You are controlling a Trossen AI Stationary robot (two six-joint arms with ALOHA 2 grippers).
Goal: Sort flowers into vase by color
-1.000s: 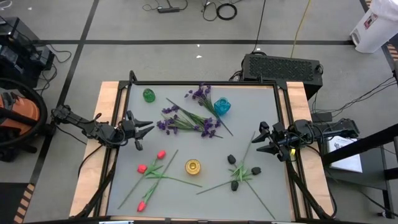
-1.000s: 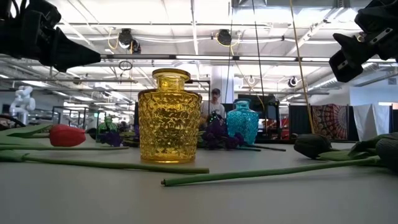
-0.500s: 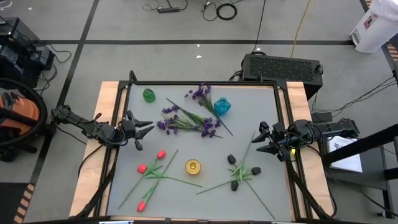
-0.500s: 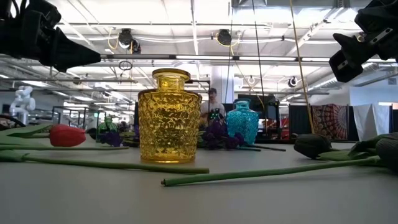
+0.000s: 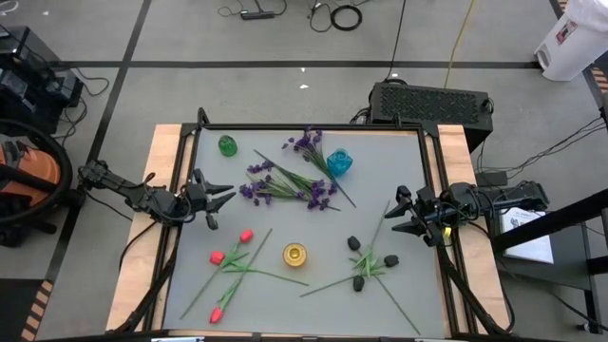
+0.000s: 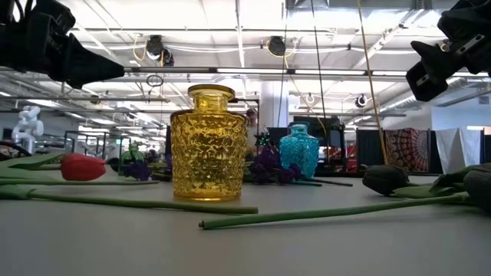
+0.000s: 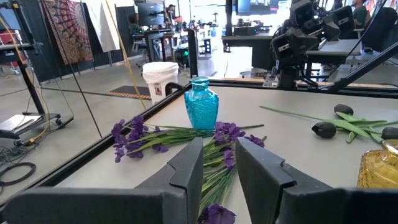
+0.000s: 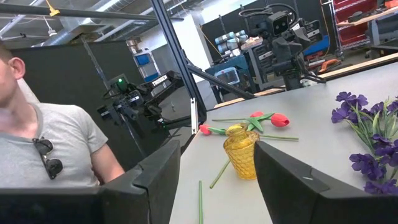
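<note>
Grey counter [image 5: 285, 228], flowers all loose on it, none in a vase. Purple sprays [image 5: 290, 185] lie at 12 o'clock, spread between the green vase [image 5: 227, 145] at 11 and the blue vase [image 5: 339, 161] at 1, stems touching the blue one. Red tulips [image 5: 231, 256] at 7 o'clock, stems crossing. Yellow vase [image 5: 294, 254] at 6, just beside them. Black-headed blooms [image 5: 366, 264] at 5 o'clock, long stems fanned out. Left tool [image 5: 220, 201] hovers at 9 o'clock, fingers parted, holding nothing. Right tool [image 5: 397, 215] hovers at 3 o'clock, fingers parted, empty too. A person in a grey shirt [image 8: 56, 143] stands off the counter edge.
</note>
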